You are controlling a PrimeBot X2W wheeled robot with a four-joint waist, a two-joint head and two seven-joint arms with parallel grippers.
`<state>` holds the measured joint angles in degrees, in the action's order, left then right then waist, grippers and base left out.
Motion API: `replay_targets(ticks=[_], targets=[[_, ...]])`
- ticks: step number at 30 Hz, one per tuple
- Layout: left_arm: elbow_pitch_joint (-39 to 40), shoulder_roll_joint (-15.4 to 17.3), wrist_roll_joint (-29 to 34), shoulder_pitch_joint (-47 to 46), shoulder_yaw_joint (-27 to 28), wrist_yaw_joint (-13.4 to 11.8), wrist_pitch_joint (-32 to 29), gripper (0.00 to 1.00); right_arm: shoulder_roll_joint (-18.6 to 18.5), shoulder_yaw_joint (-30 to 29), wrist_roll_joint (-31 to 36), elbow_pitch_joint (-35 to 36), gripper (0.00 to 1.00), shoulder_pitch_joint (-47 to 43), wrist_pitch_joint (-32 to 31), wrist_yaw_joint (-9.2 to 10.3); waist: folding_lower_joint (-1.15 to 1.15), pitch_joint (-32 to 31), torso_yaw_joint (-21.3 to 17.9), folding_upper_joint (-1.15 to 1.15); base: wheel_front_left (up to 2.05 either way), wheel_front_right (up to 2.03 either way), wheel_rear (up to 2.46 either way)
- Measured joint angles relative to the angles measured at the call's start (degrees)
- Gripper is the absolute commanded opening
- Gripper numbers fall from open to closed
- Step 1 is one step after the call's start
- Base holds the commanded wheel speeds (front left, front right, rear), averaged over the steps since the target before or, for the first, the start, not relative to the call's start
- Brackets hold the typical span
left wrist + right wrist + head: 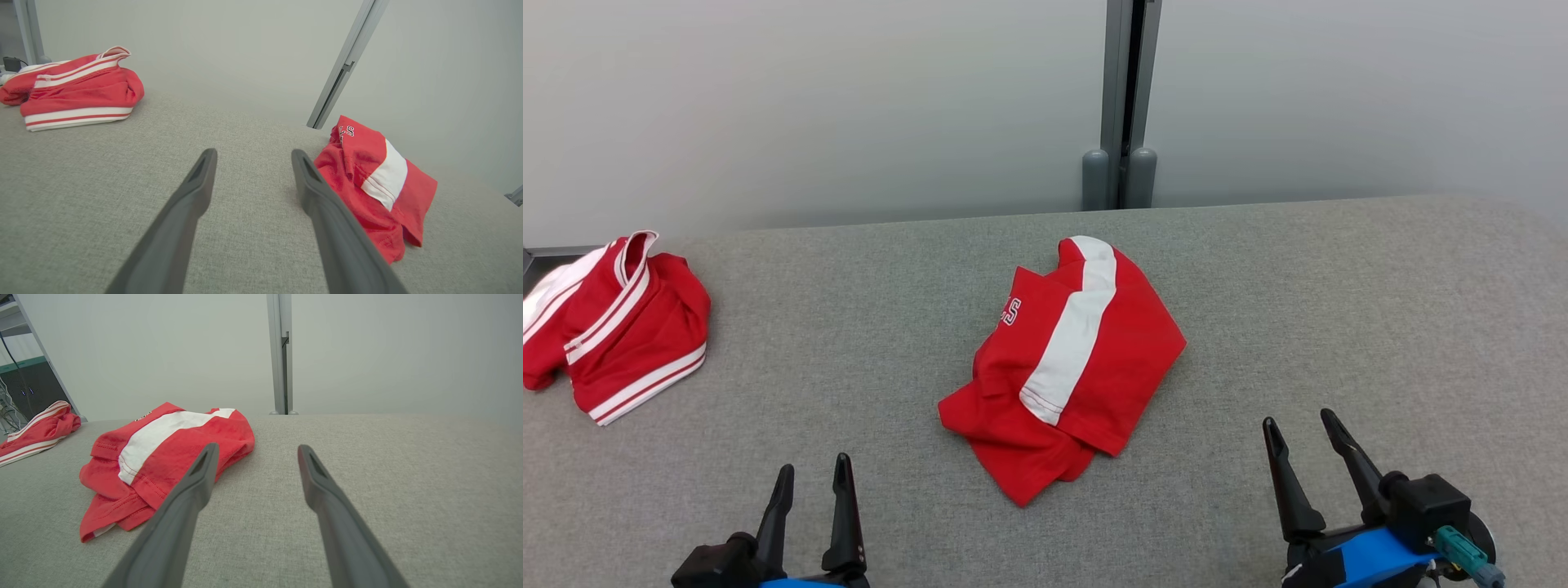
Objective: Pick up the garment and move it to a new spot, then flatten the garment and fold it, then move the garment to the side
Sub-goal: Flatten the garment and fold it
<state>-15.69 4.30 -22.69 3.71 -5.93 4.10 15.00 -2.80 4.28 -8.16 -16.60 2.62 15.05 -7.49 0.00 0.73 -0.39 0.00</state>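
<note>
A crumpled red cloth garment with a broad white stripe (1127, 351) lies bunched in the middle of the grey fabric-covered table (1339, 327). Its long axis runs from the far edge toward the robot, the near end leaning a little to the robot's left, and the white stripe follows the same line. It sits beyond and between the two grippers, apart from both: the left gripper (814, 464) is near its lower left and the right gripper (1298, 417) off to its right, each with dark fingers spread and holding nothing. White lettering at the garment's left fold is partly tucked under and unreadable. A second red garment with thin white stripes (629, 327) lies far left, cut off by the head view's edge.
</note>
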Motion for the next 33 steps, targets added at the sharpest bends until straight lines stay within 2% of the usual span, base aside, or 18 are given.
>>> replay_targets(ticks=[25, 29, 33], targets=[[-1.08, -0.71, 0.91, -0.64, 0.30, 0.96, 0.00, 1.00, 0.00, 0.20, 1.01, -0.59, 1.00, 0.51, 0.00, 0.00, 0.01, 1.53, 1.47, 0.00, 0.00, 0.00, 0.00], [-0.99, -0.78, 1.18, -1.63, -0.14, 0.99, 0.00, 1.00, -0.01, 1.40, 2.15, -4.65, 1.00, 3.54, 0.00, 0.00, 0.01, 2.54, 2.76, 0.00, 0.00, 0.00, 0.00], [-0.76, -0.86, 1.65, -2.58, -0.62, 1.09, 0.00, 1.00, 0.00, 2.24, 2.42, -12.82, 1.00, 9.23, -0.01, 0.00, 0.01, 3.85, 4.56, 0.00, 0.00, 0.00, 0.00]])
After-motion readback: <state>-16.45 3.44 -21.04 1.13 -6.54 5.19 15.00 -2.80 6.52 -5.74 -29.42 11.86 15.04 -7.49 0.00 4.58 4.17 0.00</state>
